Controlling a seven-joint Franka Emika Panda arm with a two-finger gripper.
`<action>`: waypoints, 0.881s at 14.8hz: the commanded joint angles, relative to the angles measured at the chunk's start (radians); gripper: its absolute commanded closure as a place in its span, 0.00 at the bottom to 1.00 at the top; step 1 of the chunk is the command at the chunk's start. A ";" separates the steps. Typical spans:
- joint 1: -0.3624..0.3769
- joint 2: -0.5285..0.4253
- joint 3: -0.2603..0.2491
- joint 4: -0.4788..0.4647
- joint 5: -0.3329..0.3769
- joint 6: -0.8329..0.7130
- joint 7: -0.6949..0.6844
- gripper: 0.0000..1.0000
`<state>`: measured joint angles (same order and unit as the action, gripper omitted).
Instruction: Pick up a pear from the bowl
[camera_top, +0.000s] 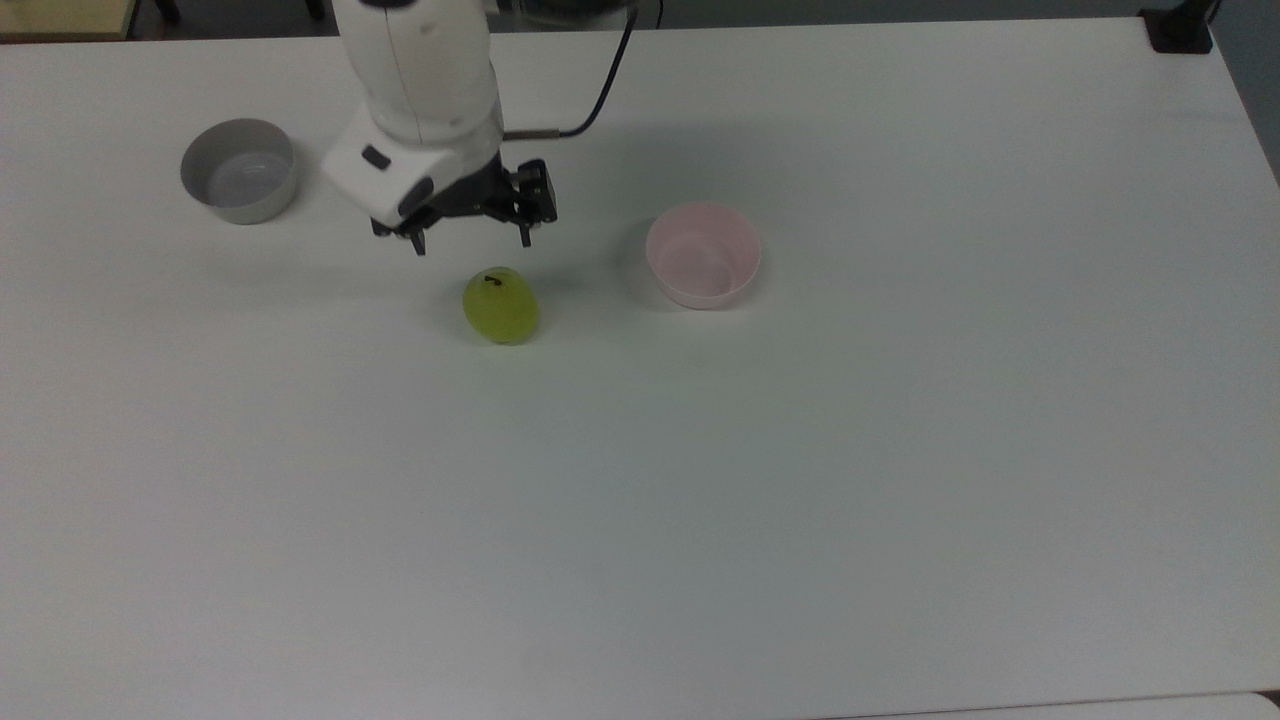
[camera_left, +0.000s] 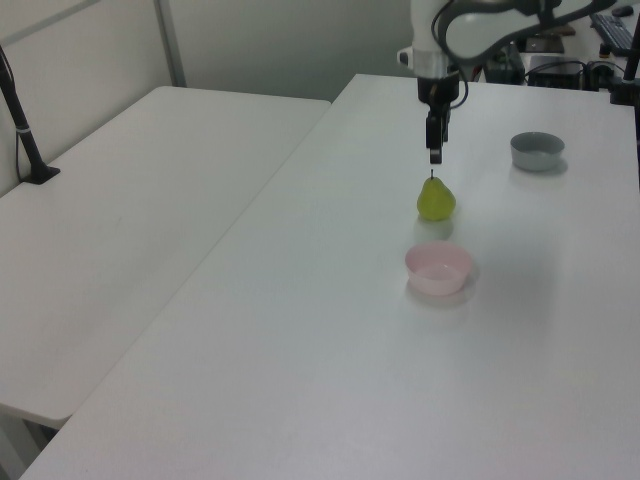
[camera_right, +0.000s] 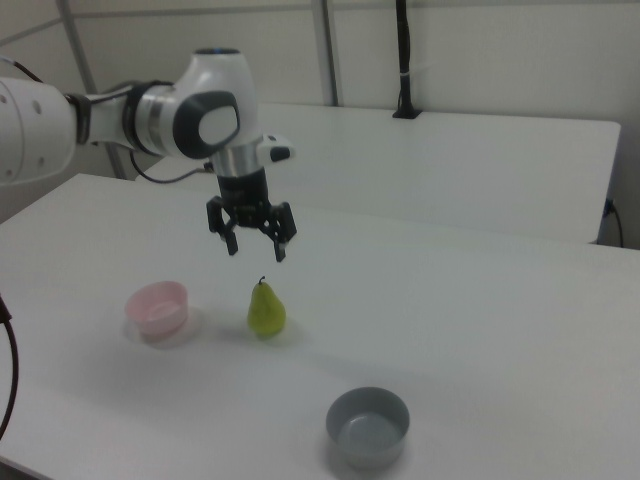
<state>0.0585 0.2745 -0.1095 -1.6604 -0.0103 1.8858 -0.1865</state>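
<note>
Matt white table (camera_top: 800, 500); smooth, faintly glossy pear (camera_top: 501, 308)

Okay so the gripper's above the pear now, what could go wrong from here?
The pear stands upright on its own on the bare table, between the pink bowl and the grey bowl. Nothing props it, so a bump from the arm might tip it and let it roll.

The gripper hangs open right above the stem, apart from it. If it comes down off-centre, a fingertip may knock the narrow top rather than straddle it.
</note>
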 joint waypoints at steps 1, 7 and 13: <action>0.012 -0.102 -0.004 0.040 0.007 -0.095 0.093 0.00; -0.002 -0.175 -0.002 0.096 0.000 -0.247 0.211 0.00; -0.017 -0.201 -0.002 0.099 -0.002 -0.264 0.341 0.00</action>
<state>0.0407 0.0926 -0.1099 -1.5679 -0.0105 1.6512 0.0321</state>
